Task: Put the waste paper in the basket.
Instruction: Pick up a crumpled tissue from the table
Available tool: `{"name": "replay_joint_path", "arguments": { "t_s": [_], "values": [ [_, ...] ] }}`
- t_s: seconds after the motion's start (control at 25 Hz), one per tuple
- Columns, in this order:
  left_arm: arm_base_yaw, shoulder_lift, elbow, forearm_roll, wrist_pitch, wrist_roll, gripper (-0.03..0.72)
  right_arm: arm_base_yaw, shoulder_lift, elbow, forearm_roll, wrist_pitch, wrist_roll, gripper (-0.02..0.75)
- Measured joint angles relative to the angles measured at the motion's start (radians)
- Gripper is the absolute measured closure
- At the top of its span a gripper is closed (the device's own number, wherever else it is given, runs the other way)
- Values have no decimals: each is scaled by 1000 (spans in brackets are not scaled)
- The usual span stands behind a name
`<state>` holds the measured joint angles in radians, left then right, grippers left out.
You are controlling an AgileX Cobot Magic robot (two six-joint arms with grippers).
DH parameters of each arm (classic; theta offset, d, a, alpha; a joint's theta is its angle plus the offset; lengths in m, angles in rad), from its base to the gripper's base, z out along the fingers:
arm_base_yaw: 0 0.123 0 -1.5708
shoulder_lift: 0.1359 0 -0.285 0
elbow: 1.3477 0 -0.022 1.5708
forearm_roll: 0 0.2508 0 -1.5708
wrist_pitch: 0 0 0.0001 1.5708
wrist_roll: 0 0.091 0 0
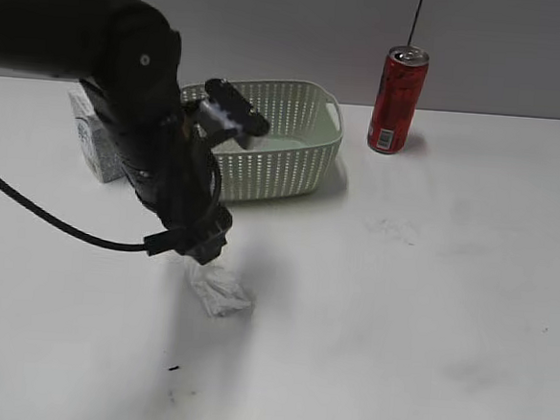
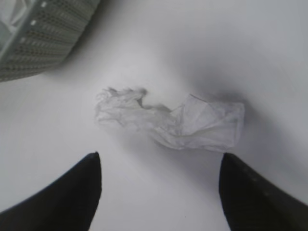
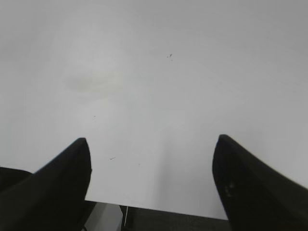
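One long, twisted white waste paper wad (image 1: 219, 290) lies on the white table in front of the basket (image 1: 293, 168). In the left wrist view the wad (image 2: 168, 120) lies just beyond my fingertips, apart from them. My left gripper (image 1: 203, 251) hangs low over the wad's near end; in its own view the left gripper (image 2: 161, 163) is open and empty. The pale green slotted basket shows as a corner at that view's top left (image 2: 33, 48). My right gripper (image 3: 151, 144) is open and empty over bare table. Another white wad shows in part inside the basket.
A tall red can (image 1: 396, 98) stands right of the basket at the back. A grey box with dark print stands left of the basket, partly hidden by my left arm. The table's near edge (image 3: 159, 209) lies under the right gripper.
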<state>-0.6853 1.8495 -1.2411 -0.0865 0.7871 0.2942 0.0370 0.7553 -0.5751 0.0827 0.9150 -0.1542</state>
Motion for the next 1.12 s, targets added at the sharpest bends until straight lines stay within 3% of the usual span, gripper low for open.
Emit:
{"name": "replay_joint_path", "arguments": {
  "t_s": [0.24,0.52,0.8,0.96,1.12],
  "values": [
    [0,118,-14,-22,5,74,104,0,-287,131,0,14,9,146],
    [0,183,-16,-25,-82,85,91,0,-506,150,-4,25,11,146],
    [0,222,-25,-46,-94,85,146,0,-586,150,-4,26,12,146],
    [-1,222,-25,-69,-91,85,316,0,-588,150,-4,26,12,146],
    [-2,221,-25,-67,-97,85,605,0,-588,150,-4,26,12,146]
  ]
}}
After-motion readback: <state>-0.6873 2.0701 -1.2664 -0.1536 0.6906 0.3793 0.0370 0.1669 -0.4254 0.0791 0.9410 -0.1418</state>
